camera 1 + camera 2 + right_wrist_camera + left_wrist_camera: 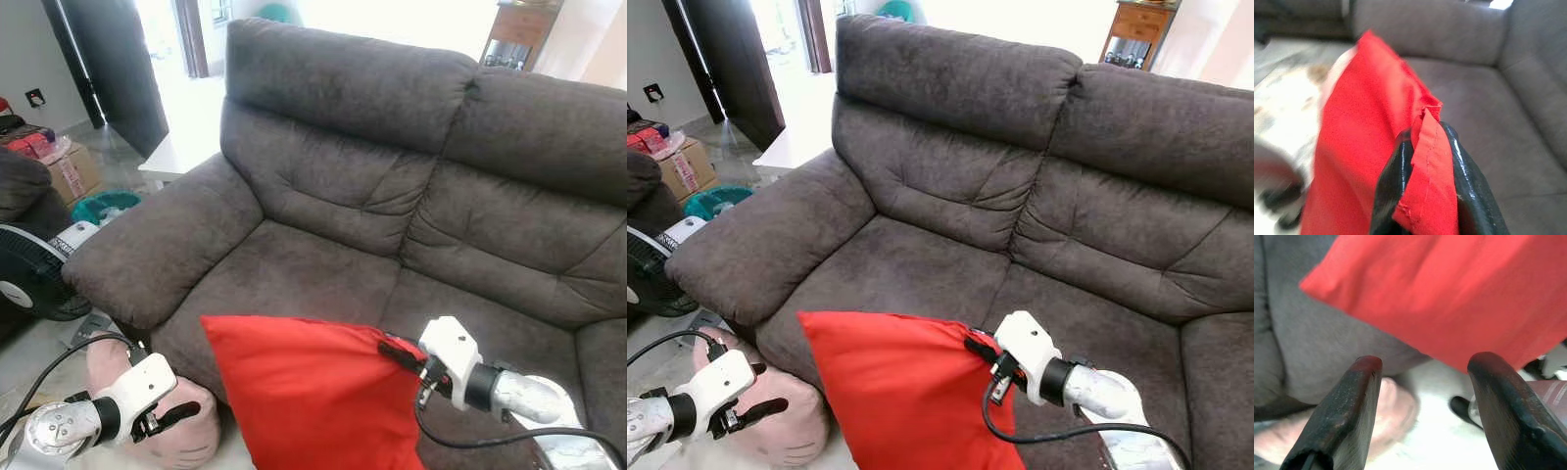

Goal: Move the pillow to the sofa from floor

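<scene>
Your right claw (392, 351) is pinching the top corner of the red pillow (313, 392), the seam clamped between its two fingers (1393, 191). The pillow hangs from that corner in front of the sofa (323, 274), its upper edge well above the seat cushion's front lip and its body drooping below it toward the floor. The seat lies forward of the claw and up from the pillow's hanging bulk, so I judge you must lift and carry forward over the lip. Your left claw (174, 415) is spread and holds nothing, low beside the pillow, over a pink plush (186, 436).
</scene>
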